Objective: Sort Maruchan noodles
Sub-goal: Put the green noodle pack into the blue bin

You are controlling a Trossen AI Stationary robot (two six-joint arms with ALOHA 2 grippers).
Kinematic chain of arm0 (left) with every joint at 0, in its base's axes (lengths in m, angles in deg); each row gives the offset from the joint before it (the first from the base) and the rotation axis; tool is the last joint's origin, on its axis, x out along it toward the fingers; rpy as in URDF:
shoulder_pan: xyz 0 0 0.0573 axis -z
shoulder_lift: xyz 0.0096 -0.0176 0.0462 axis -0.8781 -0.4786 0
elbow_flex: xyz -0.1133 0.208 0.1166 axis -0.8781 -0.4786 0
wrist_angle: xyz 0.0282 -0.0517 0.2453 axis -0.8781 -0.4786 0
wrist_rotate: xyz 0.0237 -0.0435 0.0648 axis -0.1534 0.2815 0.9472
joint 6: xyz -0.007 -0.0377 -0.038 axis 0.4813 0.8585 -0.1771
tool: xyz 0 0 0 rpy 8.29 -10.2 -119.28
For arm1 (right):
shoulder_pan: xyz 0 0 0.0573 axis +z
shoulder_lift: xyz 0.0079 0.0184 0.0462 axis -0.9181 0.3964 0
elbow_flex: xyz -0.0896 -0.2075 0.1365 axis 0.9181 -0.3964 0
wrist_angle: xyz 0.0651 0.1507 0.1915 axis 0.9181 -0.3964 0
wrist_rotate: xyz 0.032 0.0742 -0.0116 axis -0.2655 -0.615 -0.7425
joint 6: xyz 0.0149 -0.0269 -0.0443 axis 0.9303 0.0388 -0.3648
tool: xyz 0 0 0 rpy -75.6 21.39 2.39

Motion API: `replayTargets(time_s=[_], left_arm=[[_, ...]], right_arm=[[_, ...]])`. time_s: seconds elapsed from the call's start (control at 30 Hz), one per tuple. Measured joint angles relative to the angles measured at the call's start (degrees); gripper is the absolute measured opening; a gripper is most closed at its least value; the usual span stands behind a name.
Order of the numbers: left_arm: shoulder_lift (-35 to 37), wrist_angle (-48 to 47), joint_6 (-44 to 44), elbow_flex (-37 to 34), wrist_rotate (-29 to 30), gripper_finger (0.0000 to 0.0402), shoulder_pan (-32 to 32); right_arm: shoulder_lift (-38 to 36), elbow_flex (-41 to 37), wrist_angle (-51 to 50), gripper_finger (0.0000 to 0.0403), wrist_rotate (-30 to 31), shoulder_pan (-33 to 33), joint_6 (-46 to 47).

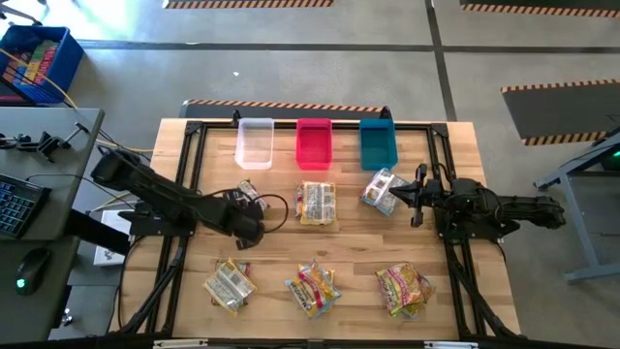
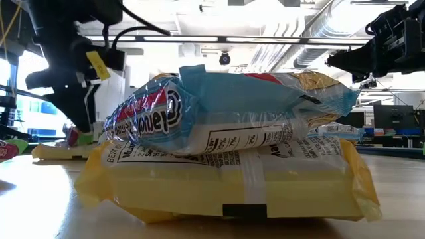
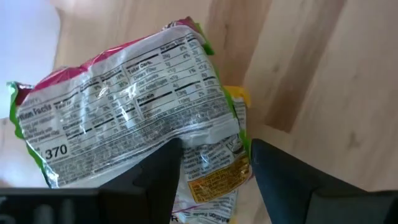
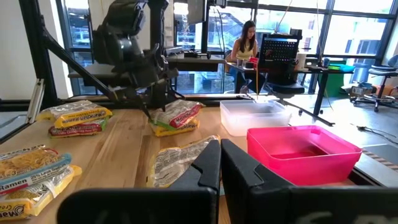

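Note:
A reddish-pink and green noodle packet (image 3: 124, 112) lies label side down on a yellow packet (image 3: 219, 177), on the table's left middle (image 1: 250, 190). My left gripper (image 3: 214, 171) is open, pointing down over this pile, one finger at each side of its end; it also shows in the high view (image 1: 248, 206). My right gripper (image 4: 220, 158) is shut and empty, raised above the table (image 2: 332, 63) at the right middle (image 1: 405, 198). A silvery packet (image 4: 174, 163) lies on the table just beyond it, by the teal bin (image 1: 383, 189). My left gripper's open fingers (image 3: 163, 171) stand over the end of the reddish-pink packet, from above. Whether they touch it I cannot tell.
A clear bin (image 1: 255, 142), a red bin (image 1: 313, 142) and a teal bin (image 1: 378, 143) stand in a row at the far edge. Other packet piles lie at the centre (image 1: 316, 202) and along the near edge (image 1: 230, 286), (image 1: 312, 288), (image 1: 405, 289). A person sits in the room beyond (image 4: 245, 43).

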State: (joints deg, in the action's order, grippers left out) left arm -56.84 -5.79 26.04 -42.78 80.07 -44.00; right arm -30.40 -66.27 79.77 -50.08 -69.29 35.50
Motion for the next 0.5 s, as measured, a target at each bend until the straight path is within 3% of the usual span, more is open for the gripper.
replayTargets(time_s=[0.2,0.5], left_arm=[[0.4,-0.4,0.3,-0.2,1.2,0.014,-0.1],[2.7,-0.8,-2.7,-0.3,-0.9,0.0012,-0.2]], right_arm=[[0.0,0.0,0.0,0.0,0.0,0.0,0.0],[0.0,0.0,0.0,0.0,0.0,0.0,0.0]])
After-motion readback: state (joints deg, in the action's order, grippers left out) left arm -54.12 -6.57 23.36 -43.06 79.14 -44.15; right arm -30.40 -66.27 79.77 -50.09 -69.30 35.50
